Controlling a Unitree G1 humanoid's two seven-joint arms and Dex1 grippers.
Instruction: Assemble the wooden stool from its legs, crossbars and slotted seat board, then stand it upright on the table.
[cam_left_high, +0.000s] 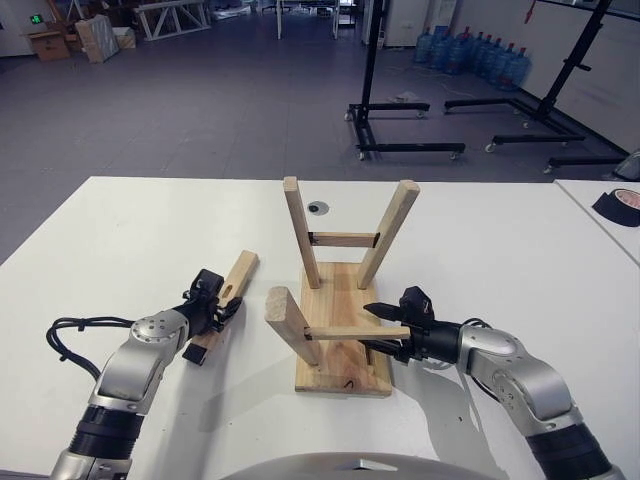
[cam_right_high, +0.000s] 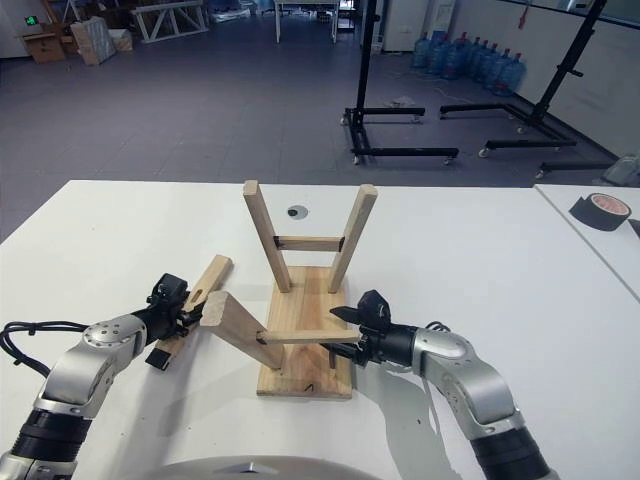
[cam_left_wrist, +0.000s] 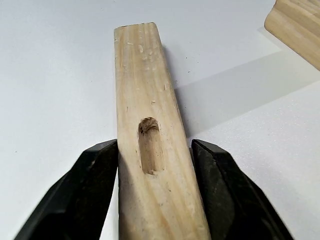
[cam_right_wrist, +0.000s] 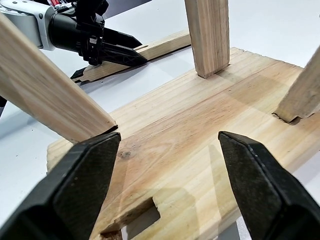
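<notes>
Pale wood on a white tabletop (cam_left_high: 150, 230). From the head camera, the seat board (cam_left_high: 345, 290) lies flat near the middle of the near edge. Two standing legs (cam_left_high: 301, 232) rise from its far end, joined by a short crossbar (cam_left_high: 342, 240). A third leg (cam_left_high: 290, 323) leans over the board's near left corner. A second crossbar (cam_left_high: 355, 333) runs from it toward the right gripper (cam_left_high: 372, 328), whose jaws stand wide, one above and one below that bar without pinching it. Left of the board and apart from it, the loose leg (cam_left_high: 238, 275) lies flat, its middle between the left gripper's fingers. Broad white surface runs out to the left, far and right edges. A tape roll (cam_left_high: 618, 206) sits on the neighbouring table beyond the right edge.

Left wrist camera: black fingers (cam_left_wrist: 90, 195) stand on both sides of the loose leg level with its oval slot (cam_left_wrist: 150, 145).

Right wrist camera: the wide jaws frame the board's near end, where a rectangular slot goes through it. The leaning leg ends just beside one jaw tip. Beyond, the left gripper closes on its leg on the white surface.
</notes>
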